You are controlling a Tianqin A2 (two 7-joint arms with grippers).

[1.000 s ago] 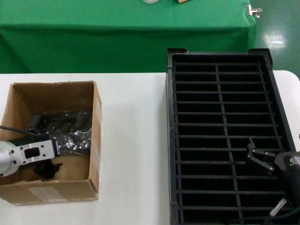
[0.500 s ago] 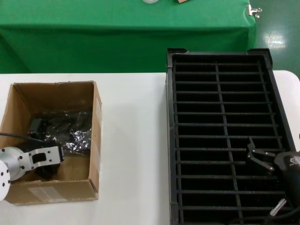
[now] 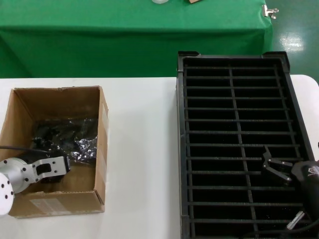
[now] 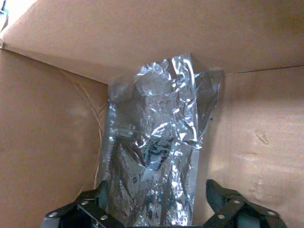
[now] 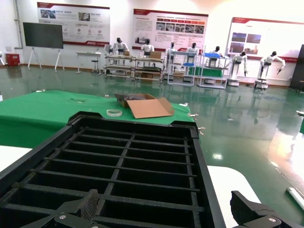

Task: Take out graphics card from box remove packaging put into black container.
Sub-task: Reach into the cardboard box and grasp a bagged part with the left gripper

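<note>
The brown box (image 3: 102,124) sits on the left of the white table. Inside it lies the crinkly silver-grey packaging (image 3: 70,137), which fills the middle of the left wrist view (image 4: 156,142). The graphics card is hidden; only the bag shows. My left gripper (image 3: 50,177) is down in the near end of the box. There the gripper (image 4: 156,187) is closing, one finger on each side of the bag's near end. The black container (image 3: 232,57) stands on the right. Over its near right part my right gripper (image 3: 273,167) hovers, open and empty (image 5: 164,197) above the slats (image 5: 137,121).
Bare white table (image 3: 139,149) lies between the box and the container. A green-clothed table (image 3: 134,30) runs along the back, with an open cardboard carton (image 5: 147,107) and a tape roll (image 5: 113,112) on it. The box walls (image 4: 42,133) stand close around my left gripper.
My left wrist has slid toward the near side of the box and sunk lower, uncovering more of the bag. The right arm has not moved.
</note>
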